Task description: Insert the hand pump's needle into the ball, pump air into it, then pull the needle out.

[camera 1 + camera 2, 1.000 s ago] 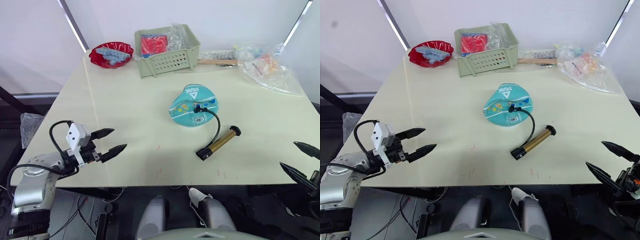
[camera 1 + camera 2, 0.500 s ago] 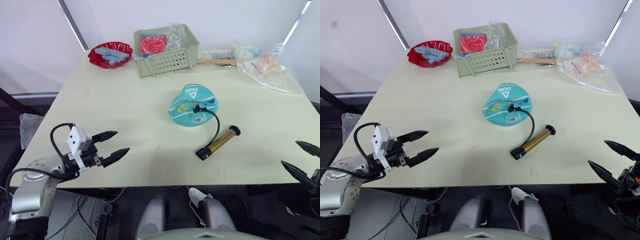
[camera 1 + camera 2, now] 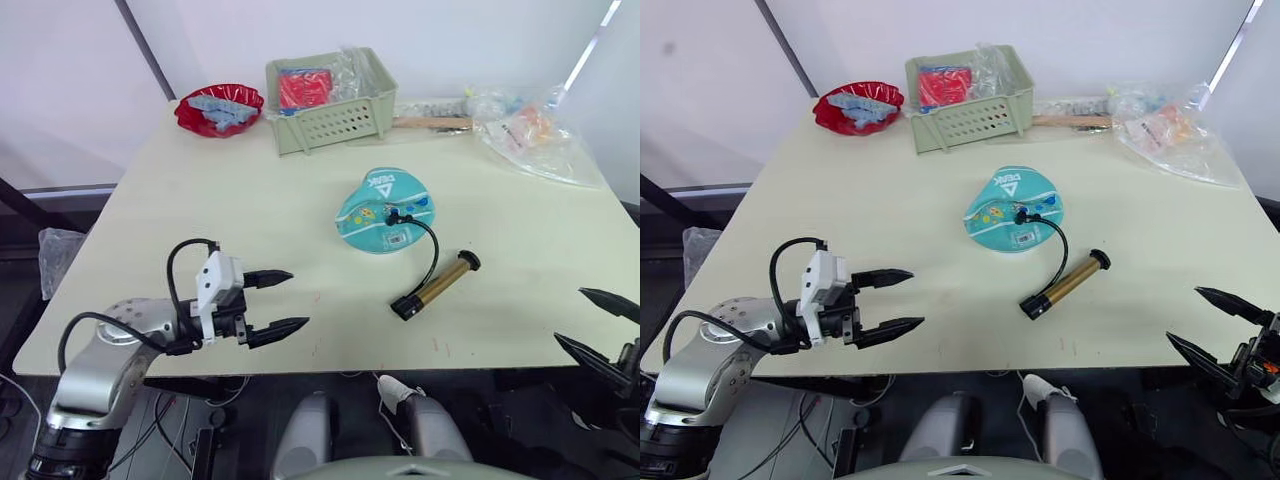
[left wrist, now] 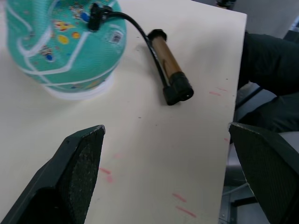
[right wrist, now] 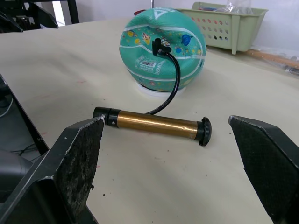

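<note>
The teal ball [image 3: 385,210] with cartoon prints rests at the table's middle, looking partly flat. A black fitting [image 3: 395,213] sits plugged into its top, so the needle itself is hidden. From it a thin black hose [image 3: 433,250] curves down to the brass-gold hand pump [image 3: 437,285], which lies flat nearer the front edge. My left gripper [image 3: 297,298] hovers open over the front of the table, well left of the pump, holding nothing. My right gripper [image 3: 570,315] is open at the front right edge, apart from the pump.
At the back stand a green basket [image 3: 330,100] with packets, a red bowl [image 3: 220,108] and a crinkled plastic bag [image 3: 535,135]. A wooden stick [image 3: 435,123] lies behind the ball. Bare tabletop [image 3: 250,210] spreads left of the ball.
My left gripper has moved right along the front edge, toward the table's middle, still open. The right gripper, ball and pump have stayed put.
</note>
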Available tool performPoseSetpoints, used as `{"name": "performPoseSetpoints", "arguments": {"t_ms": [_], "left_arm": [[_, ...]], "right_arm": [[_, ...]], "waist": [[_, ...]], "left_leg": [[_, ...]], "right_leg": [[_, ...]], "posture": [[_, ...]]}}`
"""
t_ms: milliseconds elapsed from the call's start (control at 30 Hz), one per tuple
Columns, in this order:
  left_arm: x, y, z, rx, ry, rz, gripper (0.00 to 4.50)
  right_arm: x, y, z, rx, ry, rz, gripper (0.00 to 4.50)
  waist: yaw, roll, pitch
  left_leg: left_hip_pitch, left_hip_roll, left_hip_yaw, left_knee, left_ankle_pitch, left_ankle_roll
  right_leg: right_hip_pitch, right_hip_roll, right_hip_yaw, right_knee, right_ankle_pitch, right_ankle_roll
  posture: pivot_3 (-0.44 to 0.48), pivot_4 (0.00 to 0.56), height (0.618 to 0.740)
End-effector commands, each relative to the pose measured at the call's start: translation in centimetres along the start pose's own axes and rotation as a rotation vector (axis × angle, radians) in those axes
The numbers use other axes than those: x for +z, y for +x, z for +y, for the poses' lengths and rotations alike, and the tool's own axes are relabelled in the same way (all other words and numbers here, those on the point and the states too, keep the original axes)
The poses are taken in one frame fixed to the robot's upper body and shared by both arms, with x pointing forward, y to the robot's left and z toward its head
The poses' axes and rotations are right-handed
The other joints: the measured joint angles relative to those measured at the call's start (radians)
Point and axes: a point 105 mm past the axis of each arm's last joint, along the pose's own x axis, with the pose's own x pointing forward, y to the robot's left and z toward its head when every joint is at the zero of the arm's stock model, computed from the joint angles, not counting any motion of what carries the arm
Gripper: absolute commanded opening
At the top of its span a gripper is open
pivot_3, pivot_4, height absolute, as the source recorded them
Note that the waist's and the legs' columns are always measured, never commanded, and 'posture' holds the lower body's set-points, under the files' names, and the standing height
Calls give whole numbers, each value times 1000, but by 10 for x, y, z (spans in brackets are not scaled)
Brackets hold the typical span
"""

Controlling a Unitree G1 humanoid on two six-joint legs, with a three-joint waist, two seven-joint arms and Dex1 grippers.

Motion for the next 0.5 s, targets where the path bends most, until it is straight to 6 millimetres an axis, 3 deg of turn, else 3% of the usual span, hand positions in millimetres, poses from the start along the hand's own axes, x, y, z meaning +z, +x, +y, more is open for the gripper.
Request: {"name": "performPoseSetpoints", "arguments": {"t_ms": [33, 133, 500], "left_arm": [[18, 32, -5, -71, 73, -28, 4469], [30, 61, -5, -135, 100, -46, 4469], [45, 126, -6, -252, 147, 4, 4469]], "right_arm": [[7, 7, 0, 18, -32, -22, 4500], [6, 10, 0, 21, -38, -21, 4500], [7, 19, 2, 33, -53, -23, 4500]], "waist": [[6, 0, 0], [4, -1, 0], [1, -3, 2]], "left_leg": [[0, -1, 0, 0, 0, 0], [0, -4, 0, 2, 0, 0], [0, -4, 4, 1, 0, 0]], "right_leg": [[0, 0, 0, 0, 0, 0], [1, 0, 1, 0, 1, 2], [0, 3, 3, 0, 1, 2]], "posture": [[0, 150, 738], [0, 150, 738], [0, 150, 738]]}}
